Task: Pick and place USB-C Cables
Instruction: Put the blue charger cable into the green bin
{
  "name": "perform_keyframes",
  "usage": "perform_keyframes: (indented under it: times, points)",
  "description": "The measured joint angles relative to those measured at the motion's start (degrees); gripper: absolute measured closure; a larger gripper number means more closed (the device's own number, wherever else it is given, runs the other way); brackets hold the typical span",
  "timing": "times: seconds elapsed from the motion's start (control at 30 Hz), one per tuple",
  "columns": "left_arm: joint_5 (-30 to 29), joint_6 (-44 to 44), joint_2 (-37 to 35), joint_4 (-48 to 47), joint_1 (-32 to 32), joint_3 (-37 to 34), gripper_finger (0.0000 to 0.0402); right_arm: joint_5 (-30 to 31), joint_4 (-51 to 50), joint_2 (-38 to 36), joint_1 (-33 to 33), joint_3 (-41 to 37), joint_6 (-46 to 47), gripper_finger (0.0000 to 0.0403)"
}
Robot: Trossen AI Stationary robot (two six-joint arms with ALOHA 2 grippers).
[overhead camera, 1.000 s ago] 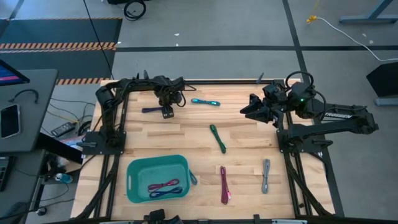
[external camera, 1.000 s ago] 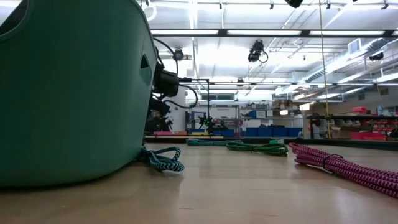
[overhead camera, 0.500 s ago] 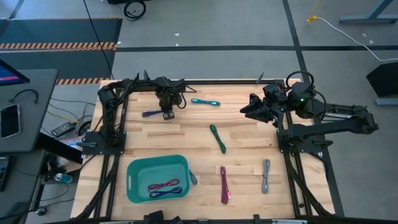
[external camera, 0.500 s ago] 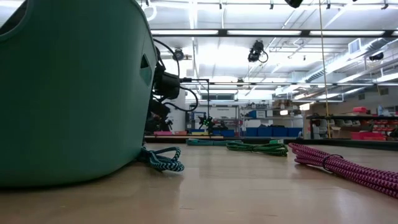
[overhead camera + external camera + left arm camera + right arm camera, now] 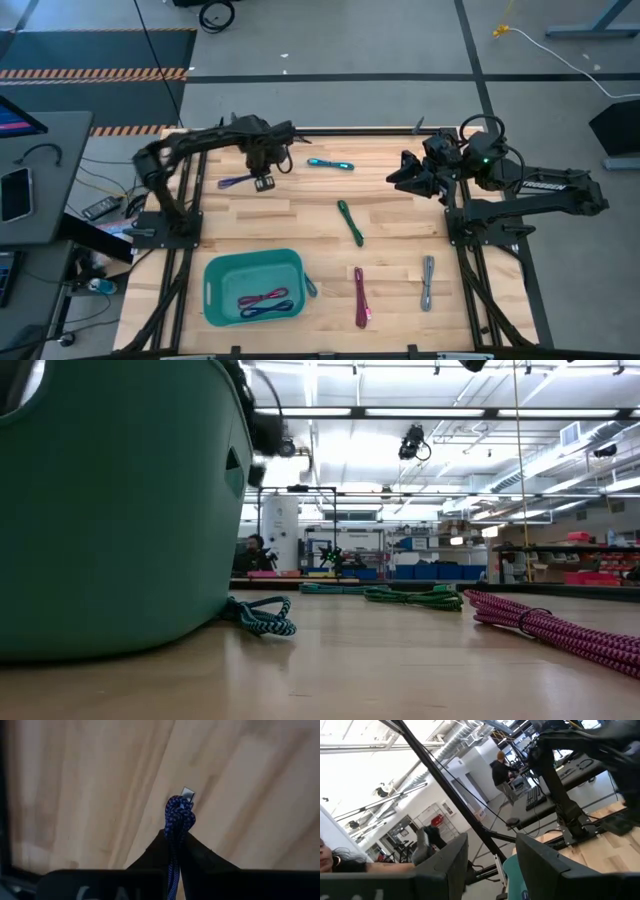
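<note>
Two dark robot arms work over a wooden table [image 5: 300, 215] scattered with short coiled cables. The left pincer [image 5: 264, 181] hangs above the far left part of the table, clamped on a purple cable [image 5: 236, 181]. Seen from the left wrist, the braided bundle [image 5: 177, 822] sticks up from between the two dark fingers [image 5: 150, 852], which pinch it tightly, and its small metal plug points away from the pincer toward the wood beyond. From overhead, the free end of the cable trails out to the left of the pincer.

The right pincer [image 5: 398, 175] waits near the far right side of the table, its fingers [image 5: 452, 857] spread apart and holding nothing.

A teal bin [image 5: 216, 283] sits at the near left and already holds two cables [image 5: 264, 302]. A dark green-blue cable [image 5: 258, 617] lies just beside the bin's right wall. Four more lie loose: a cyan cable [image 5: 330, 164] at the far middle, a green cable [image 5: 349, 221] in the centre, a magenta cable [image 5: 360, 296] and a grey cable [image 5: 428, 282] near the front.

The step in hand looks like carrying the purple cable to the bin. Doing it well probably means keeping the grip firm, travelling high enough that the dangling end clears the bin's rim, and letting go only once the whole bundle is over the bin's inside.
</note>
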Motion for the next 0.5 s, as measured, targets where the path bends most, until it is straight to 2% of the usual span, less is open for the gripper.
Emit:
perform_keyframes:
  times: [0.13,0.27,0.5]
  points:
    - [0.1,-7.1,-7.9,-2.7,-6.4,2.3,0.0378,-0.7,-0.1,0.0,0.0,0.0,-1.0,0.0231]
    - [0.2,-15.7,-15.4,-3.1,-15.7,3.7,0.0378,-1.1,-0.4,0.0,0.0,0.0,-1.1,0.0231]
    - [-1.4,-34.3,-21.4,-2.9,-35.1,4.3,0.0378,-2.4,-1.4,0.0,0.0,0.0,-1.2,0.0231]
